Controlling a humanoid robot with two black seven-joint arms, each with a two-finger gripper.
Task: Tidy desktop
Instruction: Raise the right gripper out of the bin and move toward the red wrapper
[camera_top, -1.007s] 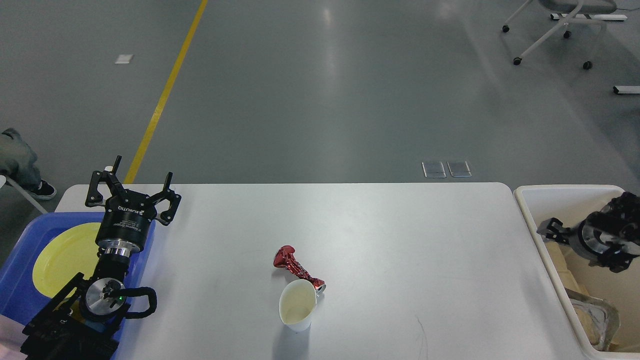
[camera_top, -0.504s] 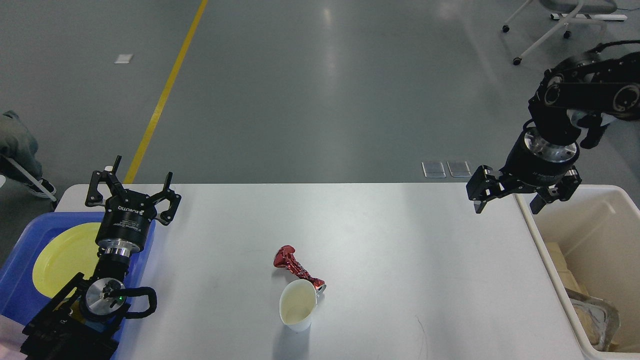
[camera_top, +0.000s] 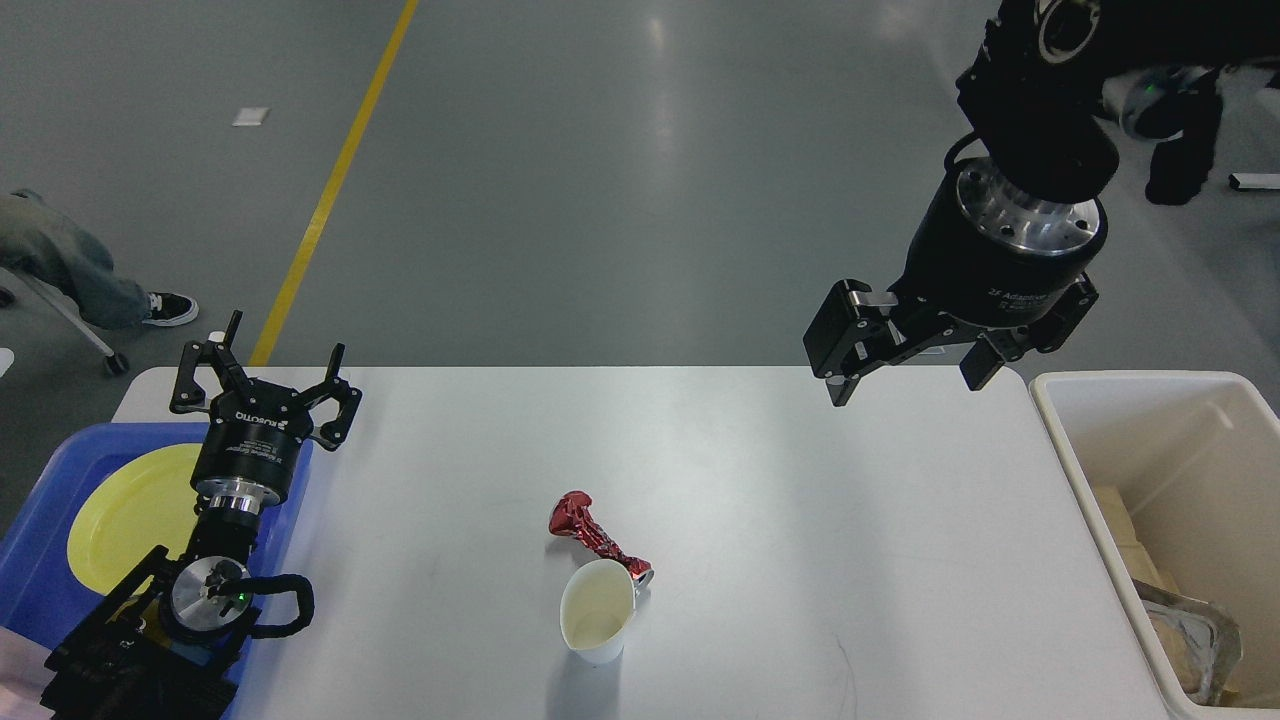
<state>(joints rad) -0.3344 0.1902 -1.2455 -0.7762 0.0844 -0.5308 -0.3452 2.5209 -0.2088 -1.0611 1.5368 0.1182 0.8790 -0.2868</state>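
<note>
The desktop (camera_top: 800, 520) spreads wide below both claws. The right gripper (camera_top: 905, 375) hangs above its far right edge, fingers spread and empty, near the cream bin (camera_top: 1060, 420). The left gripper (camera_top: 262, 368) sits over the far left corner, fingers parted and empty, above the blue tray (camera_top: 40, 500). A crumpled red wrapper (camera_top: 592, 535) touches a paper cup (camera_top: 598, 622) mid-desktop, well apart from both

One head view looks forward and down over the desktop (camera_top: 700, 480) (floor (camera_top: 620, 180) beyond), from moderately near.
</note>
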